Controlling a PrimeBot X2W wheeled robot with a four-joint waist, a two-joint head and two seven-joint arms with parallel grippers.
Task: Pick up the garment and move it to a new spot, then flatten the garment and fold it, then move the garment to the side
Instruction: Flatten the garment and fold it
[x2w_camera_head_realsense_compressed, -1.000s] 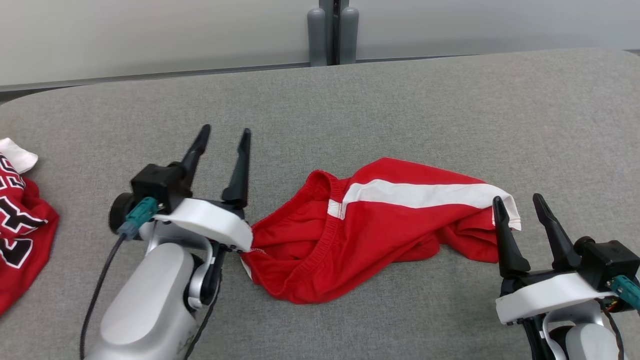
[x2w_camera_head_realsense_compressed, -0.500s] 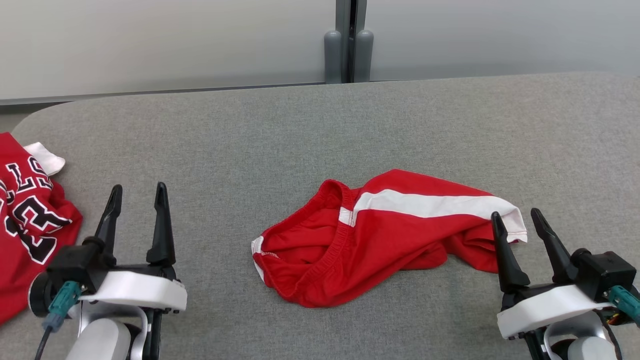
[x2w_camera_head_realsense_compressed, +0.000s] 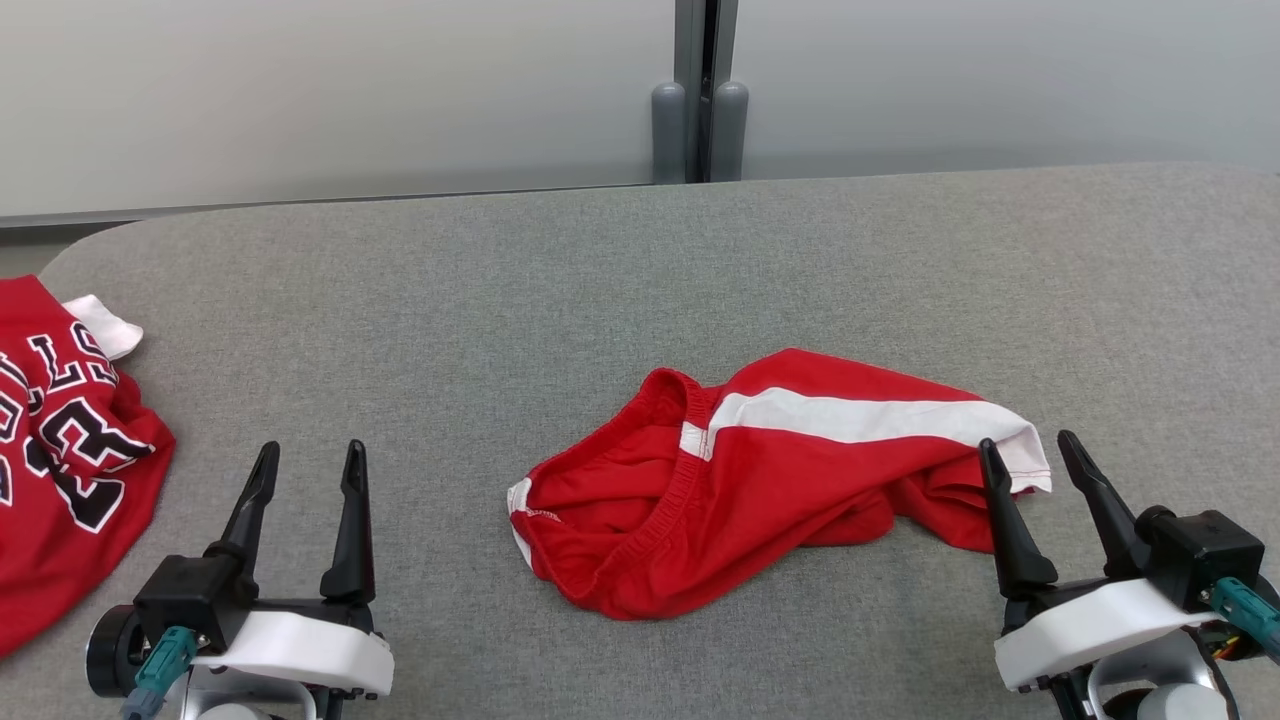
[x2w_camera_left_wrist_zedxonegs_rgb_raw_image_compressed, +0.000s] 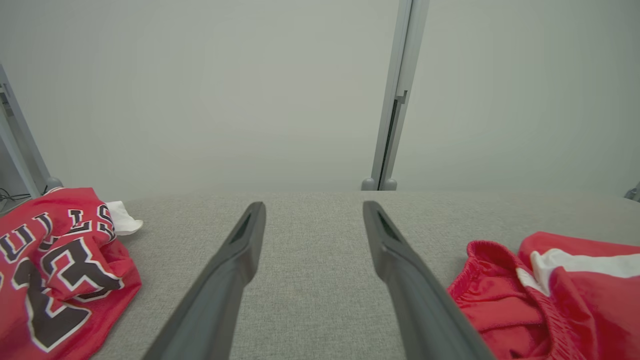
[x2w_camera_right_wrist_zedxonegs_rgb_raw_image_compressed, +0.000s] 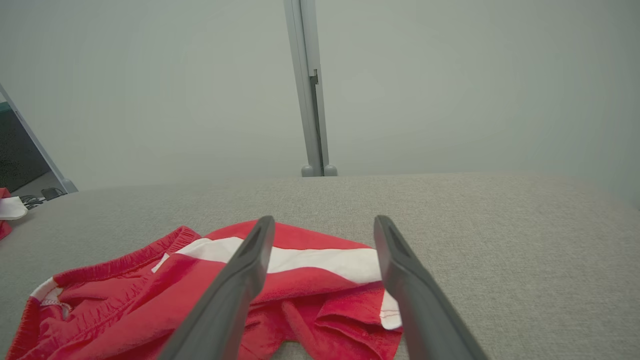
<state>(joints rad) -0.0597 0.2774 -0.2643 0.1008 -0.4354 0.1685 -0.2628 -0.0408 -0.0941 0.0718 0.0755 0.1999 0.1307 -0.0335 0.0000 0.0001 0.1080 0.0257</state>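
Garment: red shorts (x2w_camera_head_realsense_compressed: 760, 490) lie crumpled on the counter (x2w_camera_head_realsense_compressed: 520, 290), right of centre, with neither gripper holding them.
Left gripper (x2w_camera_head_realsense_compressed: 311, 448): fingers spread apart and empty, over bare counter between the jersey (x2w_camera_head_realsense_compressed: 70, 470) and the shorts, clear of both.
Right gripper (x2w_camera_head_realsense_compressed: 1025, 440): fingers spread apart, clasping nothing. They stand at the shorts' white hem, and you cannot tell whether they touch the cloth.
Head view: gives you the shorts' full outline, with the gathered waistband to the left and a white stripe running to the hem on the right.
Left wrist view: shows you the waistband end, cut off at the right edge, and the jersey's black, white-edged lettering.
Right wrist view: shows you the folded layers under the hem, between the fingers.
Materials: the counter has a grey woven cover and a rounded corner. The shorts are soft cloth with an elastic waist. The fingers are dark, long and tapered.
Hidden: the jersey is cut off by the left edge of the head view, so its lettering is incomplete. The shorts' lower layers are folded under.
Backdrop: pale panels and a grey post (x2w_camera_head_realsense_compressed: 700, 90).
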